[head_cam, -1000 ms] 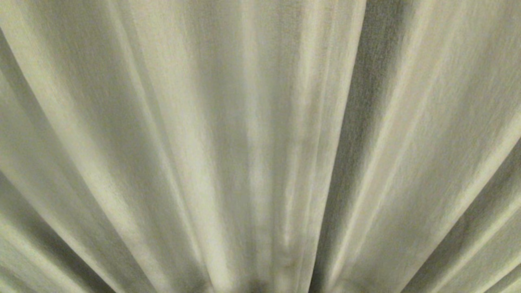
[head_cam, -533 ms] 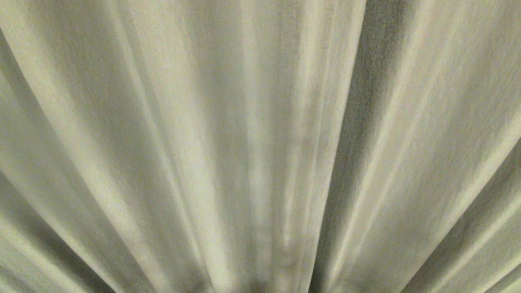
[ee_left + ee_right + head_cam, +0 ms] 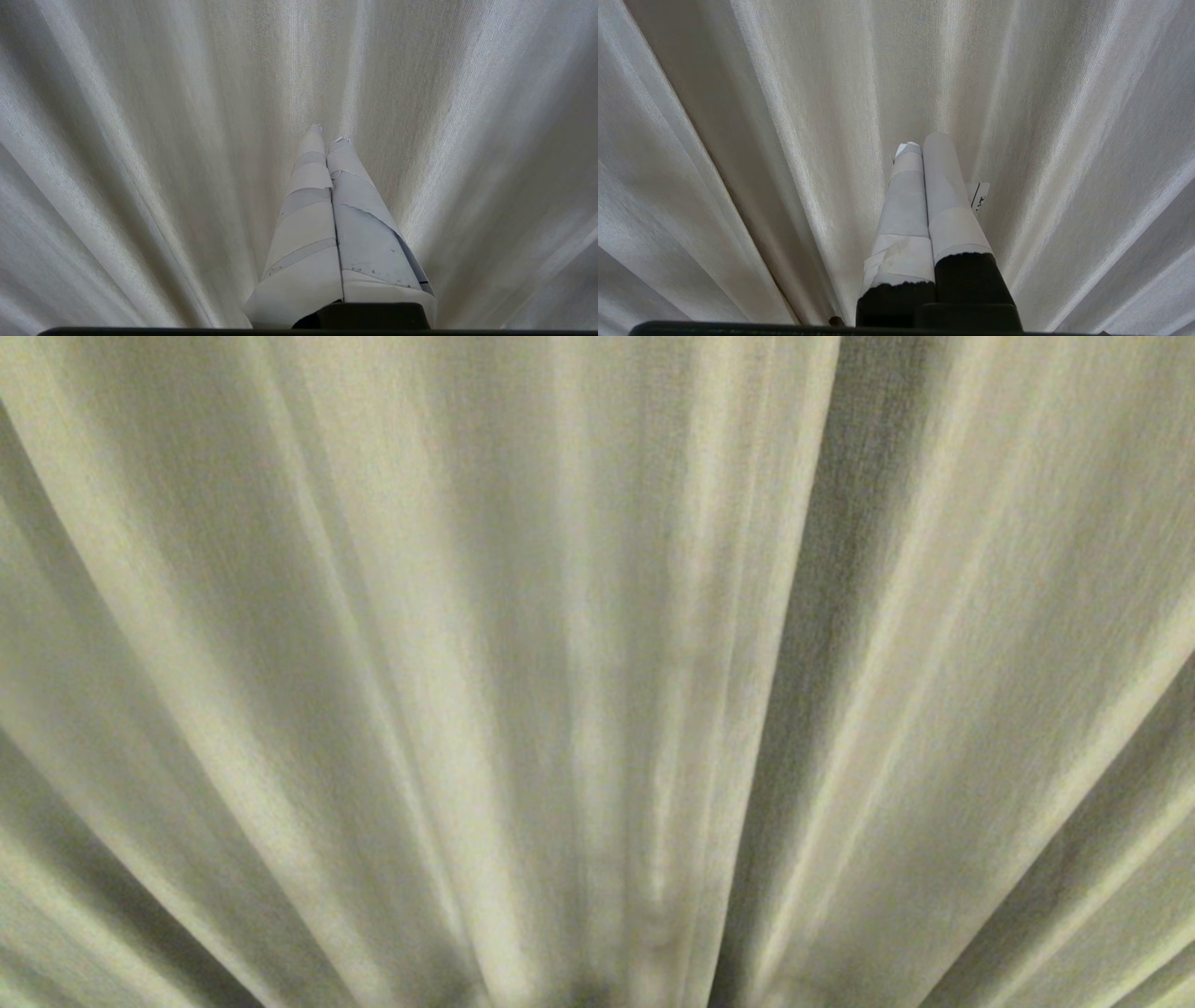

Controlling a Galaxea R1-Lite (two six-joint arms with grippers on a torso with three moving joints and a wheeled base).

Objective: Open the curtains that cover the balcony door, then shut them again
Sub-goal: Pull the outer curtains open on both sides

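1. The curtains [image 3: 597, 672] filled your whole head view, drawn across in soft pleats; no balcony door showed, so opening had not begun.
2. Your left gripper [image 3: 329, 140] pointed at the fabric, jaws pressed together on nothing, apparently parked.
3. Your right gripper [image 3: 922, 144] faced the pleats likewise, jaws together and empty; you would need them parted before pinching a hemmed edge.

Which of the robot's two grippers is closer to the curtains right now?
Neither clearly: I cannot tell left from right here. The left gripper is shut, its tips pointing at the curtains; the right gripper is shut and points at the fabric likewise.
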